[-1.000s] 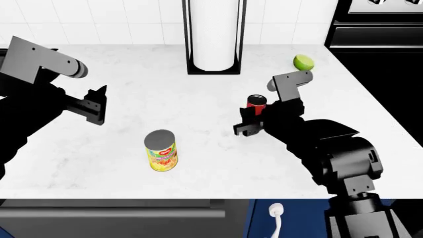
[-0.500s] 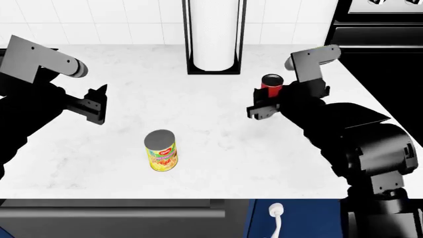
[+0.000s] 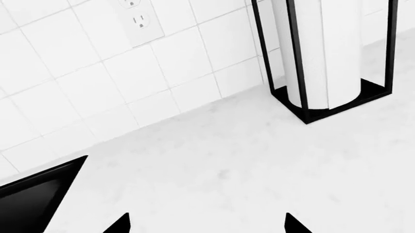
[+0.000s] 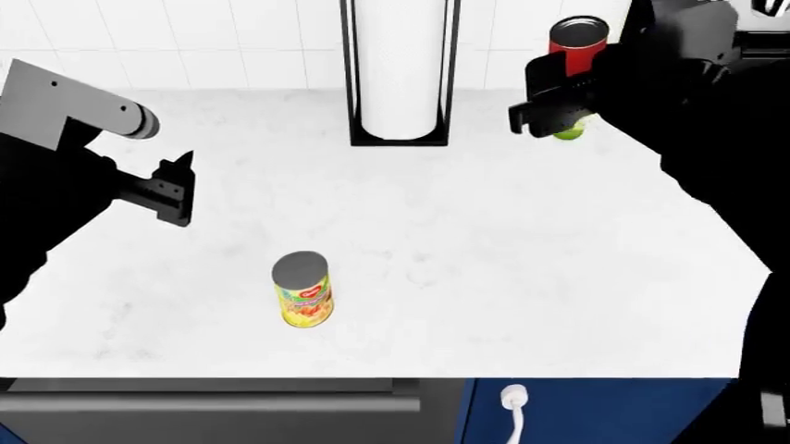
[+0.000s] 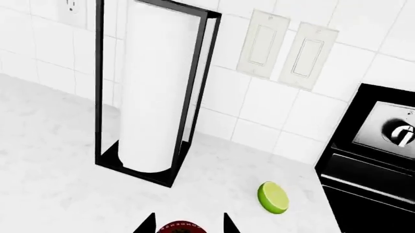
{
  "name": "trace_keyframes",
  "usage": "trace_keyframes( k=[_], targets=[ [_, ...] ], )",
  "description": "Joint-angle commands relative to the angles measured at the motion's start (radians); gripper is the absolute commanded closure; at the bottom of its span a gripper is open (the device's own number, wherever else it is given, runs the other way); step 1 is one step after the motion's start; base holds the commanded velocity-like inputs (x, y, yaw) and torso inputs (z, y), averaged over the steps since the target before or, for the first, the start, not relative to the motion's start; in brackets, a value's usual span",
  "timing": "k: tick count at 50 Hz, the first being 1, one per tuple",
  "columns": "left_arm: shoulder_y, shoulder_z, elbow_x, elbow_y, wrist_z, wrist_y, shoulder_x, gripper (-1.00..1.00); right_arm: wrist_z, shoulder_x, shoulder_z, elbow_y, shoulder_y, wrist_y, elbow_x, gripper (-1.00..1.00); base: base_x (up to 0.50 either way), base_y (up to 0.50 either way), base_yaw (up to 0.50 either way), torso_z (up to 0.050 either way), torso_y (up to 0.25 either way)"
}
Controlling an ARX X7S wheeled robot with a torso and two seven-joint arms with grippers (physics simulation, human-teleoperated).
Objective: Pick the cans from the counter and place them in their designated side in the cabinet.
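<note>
Right gripper (image 4: 556,88): raised above the table (image 4: 494,250), jaws clenched on the red-and-white can (image 4: 578,42), held upright and clear of the surface, in front of the lime (image 5: 273,197). Left gripper (image 4: 173,190): over the table's left side, jaws released, grasping nothing. Yellow-labelled can (image 4: 302,289): upright on the table near the front edge, well apart from both grippers. Paper towel holder (image 4: 401,74): standing at the tiled back wall.

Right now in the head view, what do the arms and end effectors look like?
Both arms are matte black with bulky rounded housings. The left arm carries a flat grey plate ending in a grey cylinder. The left end effector and right end effector have dark, angular fingers. No cables or markings show.
</note>
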Motion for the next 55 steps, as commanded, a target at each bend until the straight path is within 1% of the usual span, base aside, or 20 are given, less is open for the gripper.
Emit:
trace_keyframes(
  k=[1,8,18,27,31,35,41,45,50,52,53,55],
  targets=[
    [0.0,-0.008,-0.001,0.005,-0.01,-0.003,0.002,-1.0,0.223,0.067,-0.038,0.018,0.163,0.046,0.267,1.0,0.0,0.0,0.0,0.05,0.031],
    [-0.007,0.0,0.001,-0.002,-0.013,-0.003,0.005,-1.0,0.284,0.071,-0.066,0.069,0.245,0.039,0.34,1.0,0.0,0.0,0.0,0.05,0.031],
    [-0.014,0.001,0.0,-0.01,-0.012,0.001,0.003,-1.0,0.265,0.07,-0.15,0.141,0.378,0.015,0.329,1.0,0.0,0.0,0.0,0.05,0.031],
    [-0.026,0.01,0.005,-0.032,-0.013,0.013,0.007,-1.0,0.143,0.042,-0.279,0.284,0.516,-0.08,0.222,1.0,0.0,0.0,0.0,0.05,0.032],
    [-0.029,0.006,0.003,-0.035,-0.013,0.012,0.007,-1.0,0.072,0.023,-0.349,0.38,0.608,-0.12,0.155,1.0,0.0,0.0,0.0,0.05,0.03],
    [-0.028,-0.001,-0.001,-0.033,-0.014,0.01,0.006,-1.0,-0.007,-0.006,-0.43,0.484,0.696,-0.176,0.08,1.0,0.0,0.0,0.0,0.05,0.031],
    [-0.031,-0.012,-0.006,-0.04,-0.014,0.01,0.009,-1.0,-0.086,-0.056,-0.502,0.637,0.773,-0.274,-0.01,1.0,0.0,0.0,0.0,0.049,0.024],
    [-0.04,-0.012,-0.002,-0.056,-0.018,0.017,0.015,-1.0,-0.148,-0.101,-0.543,0.788,0.835,-0.358,-0.075,1.0,0.0,0.0,0.0,0.0,0.0],
    [-0.051,-0.017,-0.004,-0.066,-0.022,0.015,0.022,-1.0,-0.278,-0.198,-0.619,1.077,0.941,-0.499,-0.177,1.0,0.0,0.0,0.0,0.0,0.0],
    [-0.055,-0.019,-0.003,-0.072,-0.023,0.018,0.024,-1.0,-0.353,-0.259,-0.648,1.247,0.991,-0.584,-0.227,1.0,0.0,0.0,0.0,0.0,0.0],
    [-0.058,-0.019,-0.003,-0.076,-0.023,0.02,0.024,-1.0,-0.387,-0.283,-0.623,1.301,0.999,-0.606,-0.283,1.0,0.0,0.0,0.0,0.0,0.0],
    [-0.063,-0.024,-0.002,-0.083,-0.025,0.021,0.024,-1.0,-0.446,-0.318,-0.493,1.354,1.0,-0.617,-0.461,1.0,0.0,0.0,0.0,0.0,0.0]
  ],
)
